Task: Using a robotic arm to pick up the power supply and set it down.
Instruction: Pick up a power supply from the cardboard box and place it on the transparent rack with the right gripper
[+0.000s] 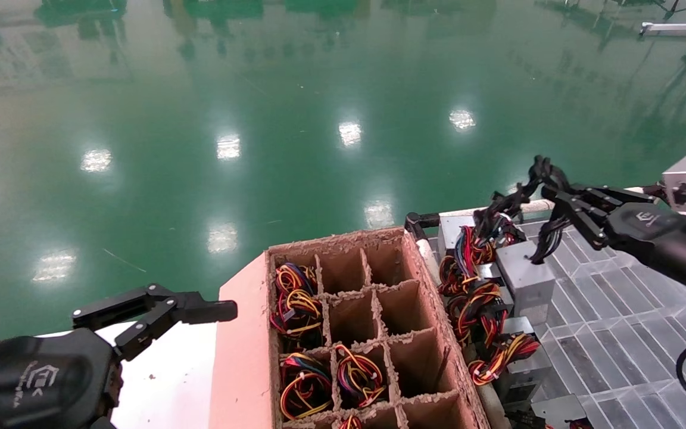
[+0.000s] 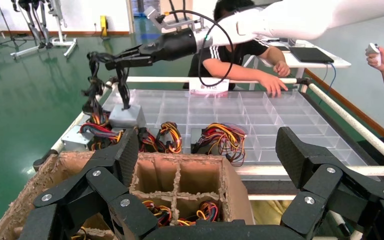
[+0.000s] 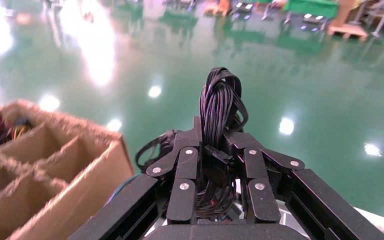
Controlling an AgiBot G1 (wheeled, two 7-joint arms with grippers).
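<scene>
Green glossy floor fills most of the head view, with a cardboard divider box (image 1: 373, 322) at 6 o'clock, several of its cells holding coloured wire bundles (image 1: 298, 304). At 4 o'clock lies a clear gridded tray (image 1: 605, 322), and along its near edge sit grey boxes with red, yellow and orange wires (image 1: 474, 298). At 3 o'clock the right gripper (image 1: 560, 208) pinches a looped bundle of black cables (image 1: 536, 179); these trail down to the power supply (image 1: 524, 277), a small grey box hanging above the tray beside the coloured wires. At 8 o'clock the left gripper (image 1: 200, 313) hangs over a white surface, fingers spread, holding nothing. From the left wrist view, the left gripper's (image 2: 207, 165) black fingers (image 2: 300, 155) stand wide apart above the cardboard box (image 2: 180, 175); at 11 o'clock the robotic arm (image 2: 280, 22) reaches across the tray (image 2: 260, 115), its cable loop (image 2: 94, 75) above the grey power supply (image 2: 126, 116). Two people sit near a table behind. From the right wrist view, the right gripper (image 3: 219, 145) is closed on the black cable bundle (image 3: 220, 102), which rises at 12 o'clock; the cardboard box (image 3: 50, 170) sits at 8 o'clock.
</scene>
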